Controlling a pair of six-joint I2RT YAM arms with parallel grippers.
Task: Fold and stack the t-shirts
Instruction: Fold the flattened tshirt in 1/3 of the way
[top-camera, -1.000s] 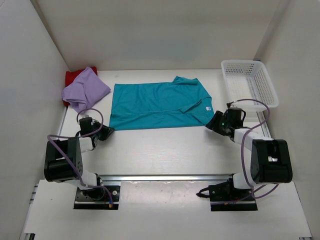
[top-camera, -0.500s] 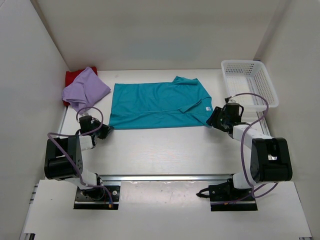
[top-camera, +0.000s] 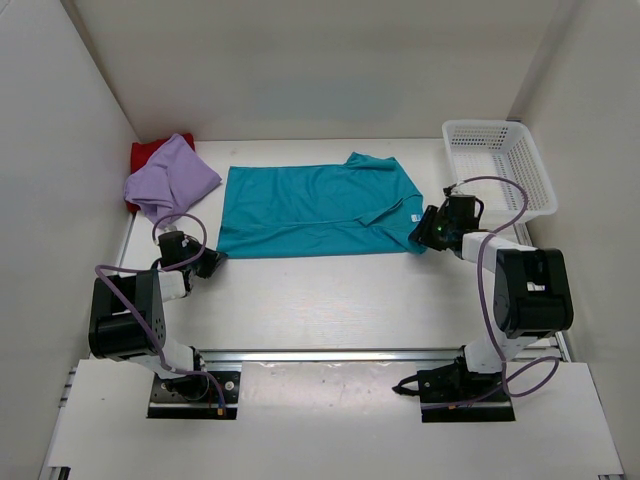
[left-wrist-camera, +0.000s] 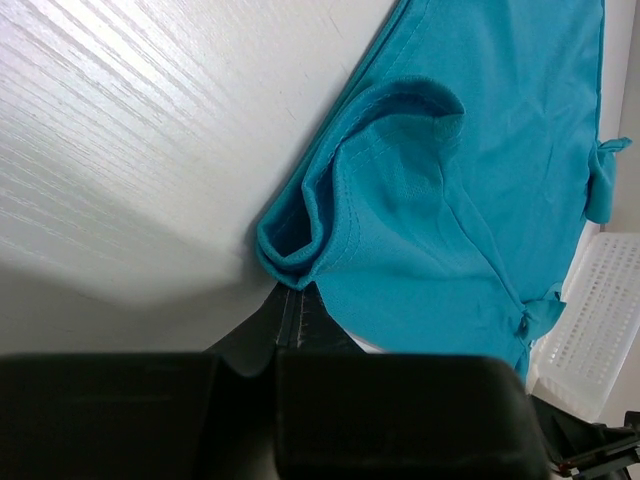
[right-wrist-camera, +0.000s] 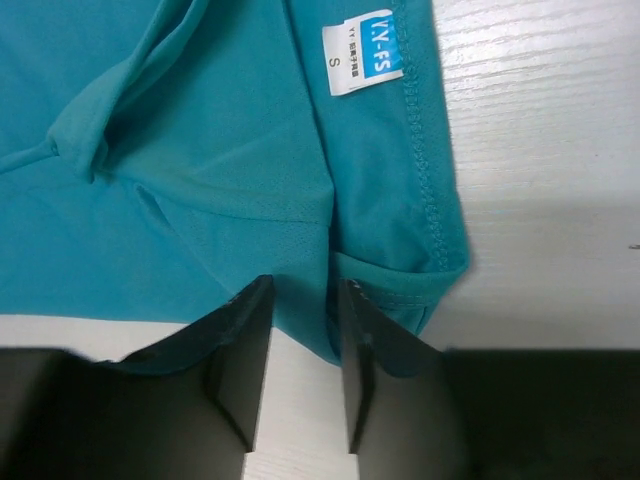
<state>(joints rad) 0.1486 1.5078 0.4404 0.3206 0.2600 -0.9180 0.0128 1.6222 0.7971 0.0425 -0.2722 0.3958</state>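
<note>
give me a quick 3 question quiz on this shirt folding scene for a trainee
1. True or false: the lavender t-shirt lies partly on the dark red t-shirt.
2. The label on the teal t-shirt reads: A) S B) M C) L
3. Fill in: the white basket stands on the ___ arm's side.
Key: 1 true; 2 A; 3 right

There was one table (top-camera: 330, 300), and three t-shirts were counted on it: one teal t-shirt (top-camera: 315, 210) in the middle, one lavender t-shirt (top-camera: 172, 180) at about 10 o'clock, and one dark red t-shirt (top-camera: 145, 153) partly hidden by the lavender one. One white basket (top-camera: 520, 170) stood at 2 o'clock. Two grippers were seen: one left gripper (top-camera: 212, 262) at 8 o'clock and one right gripper (top-camera: 422, 236) at 3 o'clock.
</note>
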